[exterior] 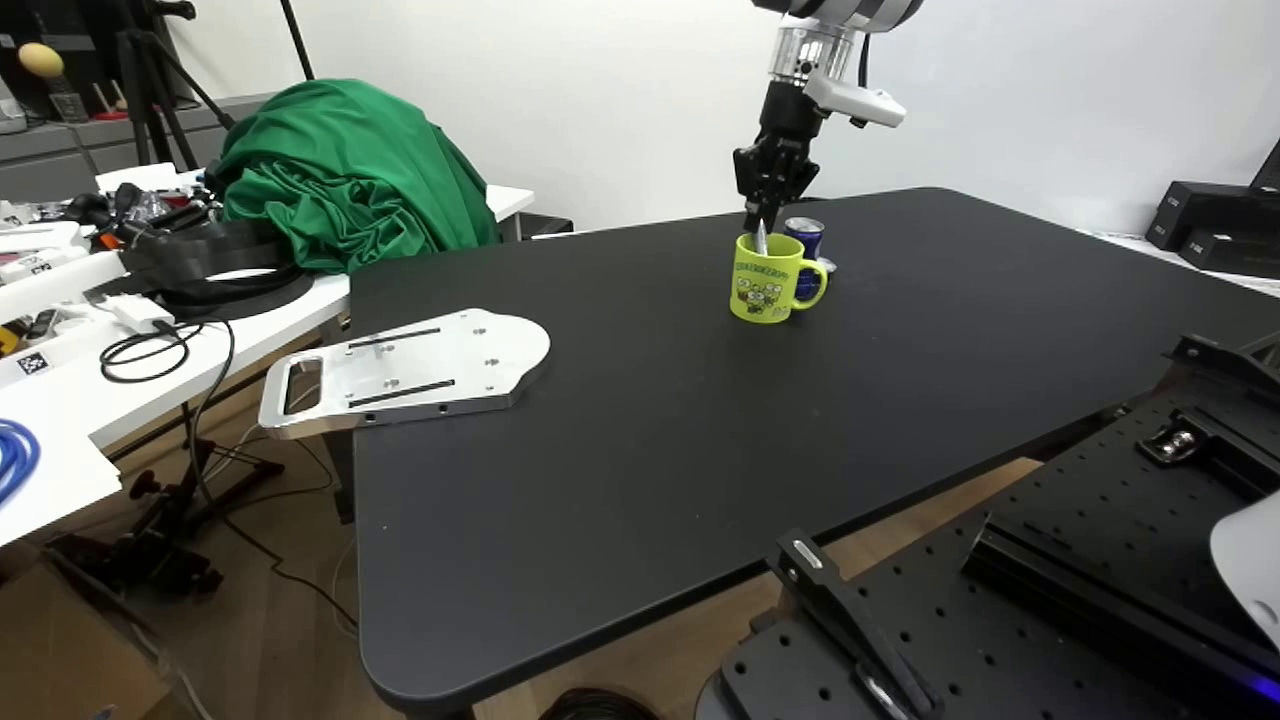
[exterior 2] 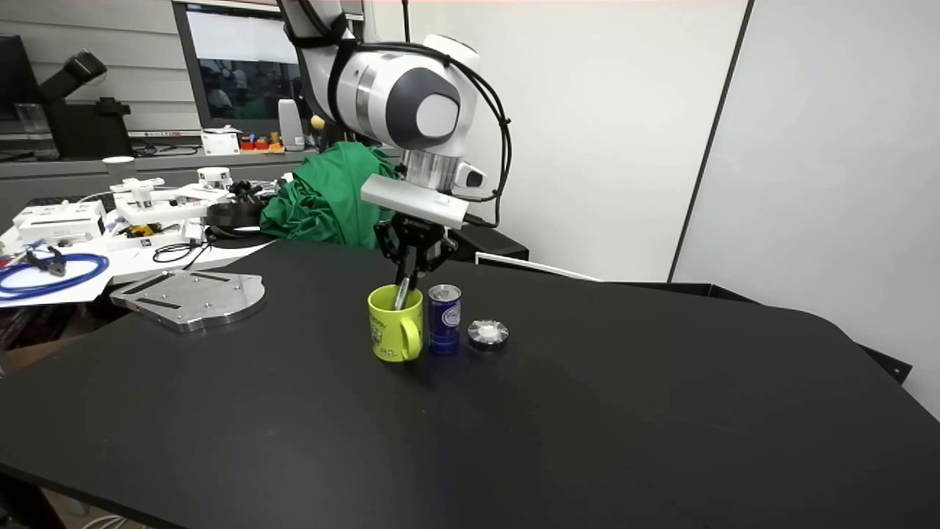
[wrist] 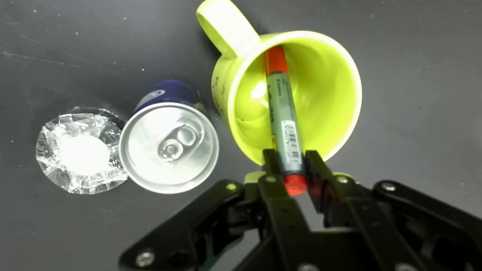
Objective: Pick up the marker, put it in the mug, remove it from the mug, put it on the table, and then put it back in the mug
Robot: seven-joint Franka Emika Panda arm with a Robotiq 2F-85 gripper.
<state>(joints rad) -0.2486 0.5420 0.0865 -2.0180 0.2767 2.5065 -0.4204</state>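
The marker has a grey body and red ends and shows in the wrist view (wrist: 280, 99) and in both exterior views (exterior: 761, 240) (exterior 2: 401, 294). It leans inside the yellow-green mug (exterior: 758, 285), its lower red end against the inner wall near the handle. The mug stands upright on the black table (exterior: 600, 520) and also shows in an exterior view (exterior 2: 385, 334) and in the wrist view (wrist: 337, 82). My gripper (wrist: 289, 160) is shut on the marker's upper end at the mug's rim. It also shows in both exterior views (exterior: 758, 220) (exterior 2: 406, 275).
A blue can (exterior 2: 444, 323) with a silver top (wrist: 169, 146) stands close beside the mug. A clear wrapped disc (wrist: 83, 150) lies beside the can. A metal plate (exterior: 440, 360) lies at a table edge. A white cluttered table with green cloth (exterior: 350, 180) stands alongside.
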